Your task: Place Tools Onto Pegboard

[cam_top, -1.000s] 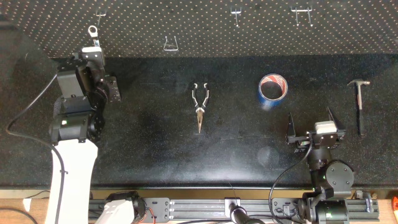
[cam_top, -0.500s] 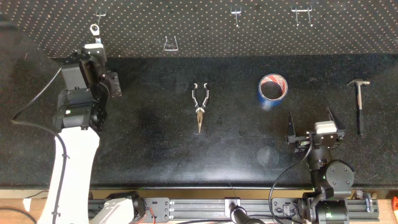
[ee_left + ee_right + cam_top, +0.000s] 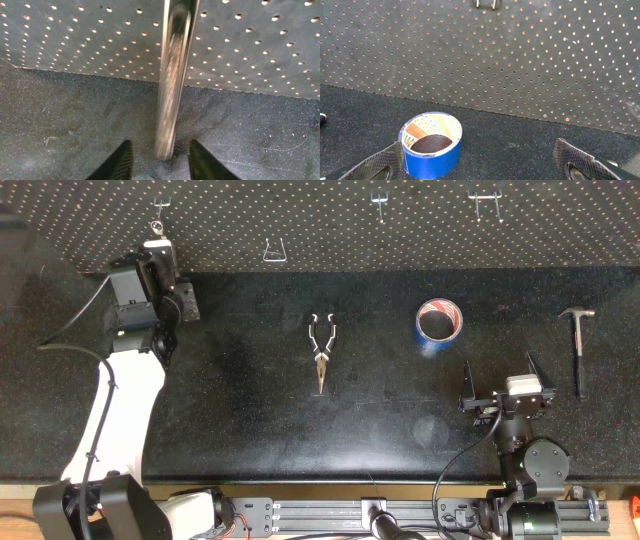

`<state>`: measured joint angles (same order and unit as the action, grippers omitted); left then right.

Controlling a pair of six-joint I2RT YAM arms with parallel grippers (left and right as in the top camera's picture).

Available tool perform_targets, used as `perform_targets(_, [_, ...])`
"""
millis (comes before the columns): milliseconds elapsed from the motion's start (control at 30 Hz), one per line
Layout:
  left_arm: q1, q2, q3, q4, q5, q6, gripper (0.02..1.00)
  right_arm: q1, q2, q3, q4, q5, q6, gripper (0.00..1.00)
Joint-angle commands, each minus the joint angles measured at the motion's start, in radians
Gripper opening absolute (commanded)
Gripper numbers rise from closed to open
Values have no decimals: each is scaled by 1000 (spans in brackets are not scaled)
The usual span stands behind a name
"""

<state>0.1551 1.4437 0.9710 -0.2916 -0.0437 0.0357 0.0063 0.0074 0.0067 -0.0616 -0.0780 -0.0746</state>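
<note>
Up at the upper left of the top view, the left arm rose from its base at the bottom left edge, its white link climbing the frame and its dark wrist tipped toward the pegboard (image 3: 330, 220). The left gripper (image 3: 157, 250) had opened around the lower end of a wrench (image 3: 155, 227), whose bright shaft ran up between the two fingers in the left wrist view and stood nearly upright against the perforated board. The ring end of the wrench lay just below a small hook (image 3: 160, 200) at the upper left of the board; whether it touched that hook could not be told.

The right arm sat folded low at the lower right, and the right gripper (image 3: 500, 385) had its fingers spread wide with nothing between them, pointing toward the board.

On the black tabletop (image 3: 250, 400), a pair of pliers (image 3: 321, 350) lay near the centre, nose toward the bottom edge. A roll of blue tape (image 3: 438, 325) stood right of centre, between the right gripper and the board. A hammer (image 3: 577, 350) lay at the far right, head toward the board. A wire loop (image 3: 274, 251) hung low on the board, right of the left gripper.
</note>
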Motion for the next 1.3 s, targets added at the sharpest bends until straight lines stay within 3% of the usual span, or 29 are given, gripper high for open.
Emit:
perform_targets(33, [8,-58,26,-143,15,-2,993,-6,-6,-3,-5,-8,-13,974])
perform_targets(100, [6,-126,53,-253,24,-3,996,-6,-6,-3,-5,-8,-13,976])
perform_targets(167, [7,-222,74,-413,103,-92,993,-6,-6,-3,-5,-8,-13,976])
perform_targets(233, [8,-246,73,-499,2,-31,993,-6,-6,-3,-5,-8,-13,976])
perform_targets(300, [2,-238,73,-522,61,-137,996,-6,-6,-3,-5,-8,-13,976])
perform_targets(333, [-37,-238,73,-542,42,-237,996,-6,-6,-3,-5,-8,-13,976])
perform_targets(400, [-344,-185,76,-547,-40,-423,996,-6,-6,-3,-5,-8,-13,976])
perform_targets(433, [-440,-118,89,-548,-37,-502,996,-6,-6,-3,-5,-8,-13,976])
perform_targets(467, [-520,-39,119,-548,-25,-564,996,-6,-6,-3,-5,-8,-13,976])
perform_targets(567, [-644,240,323,-579,56,-563,996,-6,-6,-3,-5,-8,-13,976])
perform_targets(700, [-652,457,478,-595,105,-564,996,-6,-6,-3,-5,-8,-13,976])
perform_targets(833, [-652,510,478,-594,28,-563,998,-6,-6,-3,-5,-8,-13,967])
perform_targets(1300, [-651,610,478,-542,3,-559,998,-6,-6,-3,-5,-8,-13,976])
